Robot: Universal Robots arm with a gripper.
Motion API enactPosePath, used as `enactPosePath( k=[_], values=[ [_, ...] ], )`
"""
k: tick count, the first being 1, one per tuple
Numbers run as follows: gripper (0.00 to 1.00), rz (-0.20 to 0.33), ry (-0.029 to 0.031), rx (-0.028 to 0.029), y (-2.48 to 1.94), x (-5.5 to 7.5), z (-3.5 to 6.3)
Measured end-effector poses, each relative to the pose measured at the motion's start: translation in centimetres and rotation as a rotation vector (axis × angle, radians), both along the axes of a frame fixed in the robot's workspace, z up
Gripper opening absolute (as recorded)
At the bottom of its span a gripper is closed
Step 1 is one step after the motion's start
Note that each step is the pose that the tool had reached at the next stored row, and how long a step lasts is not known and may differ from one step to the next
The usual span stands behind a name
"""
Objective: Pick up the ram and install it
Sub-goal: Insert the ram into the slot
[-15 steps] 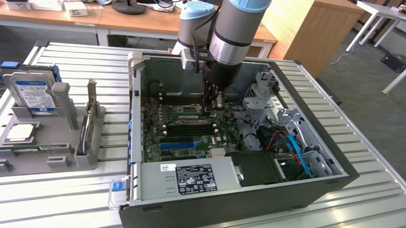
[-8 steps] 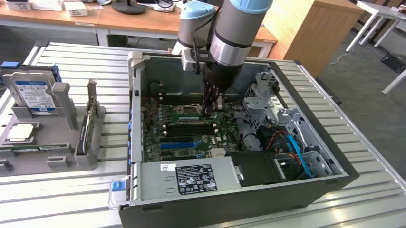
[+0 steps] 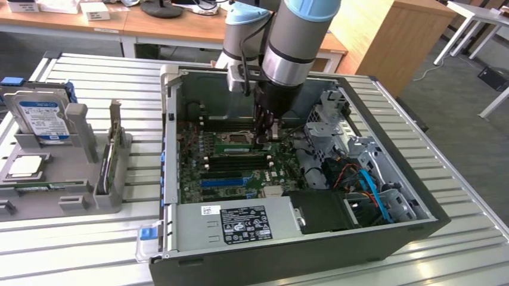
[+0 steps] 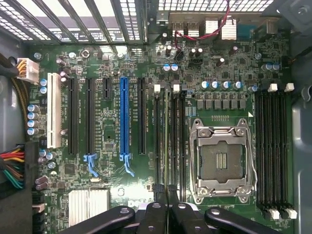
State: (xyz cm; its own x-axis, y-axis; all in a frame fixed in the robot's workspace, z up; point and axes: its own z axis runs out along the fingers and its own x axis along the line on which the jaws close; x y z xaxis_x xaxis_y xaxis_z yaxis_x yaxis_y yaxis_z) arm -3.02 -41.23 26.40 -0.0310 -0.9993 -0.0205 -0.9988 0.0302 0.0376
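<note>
A table [image 3: 80,250] made of grey metal slats holds a big open case [image 3: 278,268]. Behind the table are wooden desks [image 3: 159,27], a wooden cabinet [image 3: 382,42] and a grey floor [image 3: 461,113]. On the exterior view's left a grey holder [image 3: 80,202] sits on the slats, just beside the case. It holds a hard drive [image 3: 44,119] with a blue label and a tall card [image 3: 107,155] standing up.

The arm [image 3: 290,42] reaches down through the open top of the case. The claw [image 3: 268,136] is low over the green board [image 3: 238,173], next to the square chip socket [image 4: 222,163]. The claw [image 4: 166,192] is closed, with its two fingers [image 4: 157,195] pressed close together right over a row of long black slots [image 4: 175,136].

A thin dark strip [image 4: 165,141] runs straight out from between the fingertips, in line with those slots. It looks like the ram seen from its edge. I cannot tell if the claw pinches it or if it sits in a slot.

The case walls stand up all round the board. On the exterior view's right, a metal cage [image 3: 326,119] and a bunch of wires [image 3: 366,185] are near the arm. A silver power box [image 3: 238,223] fills the near end of the case. Over the blue slot [image 4: 124,117] and the slots beside it the space is open.
</note>
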Motion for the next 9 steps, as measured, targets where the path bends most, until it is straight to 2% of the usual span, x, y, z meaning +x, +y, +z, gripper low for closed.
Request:
enactPosePath(
  k=[4, 9],
  values=[
    [0.12, 0.0, 0.0, 0.0, -0.02, 0.0, 0.0],
    [0.12, 0.0, 0.0, 0.0002, -0.33, -0.01, 0.0]
  ],
)
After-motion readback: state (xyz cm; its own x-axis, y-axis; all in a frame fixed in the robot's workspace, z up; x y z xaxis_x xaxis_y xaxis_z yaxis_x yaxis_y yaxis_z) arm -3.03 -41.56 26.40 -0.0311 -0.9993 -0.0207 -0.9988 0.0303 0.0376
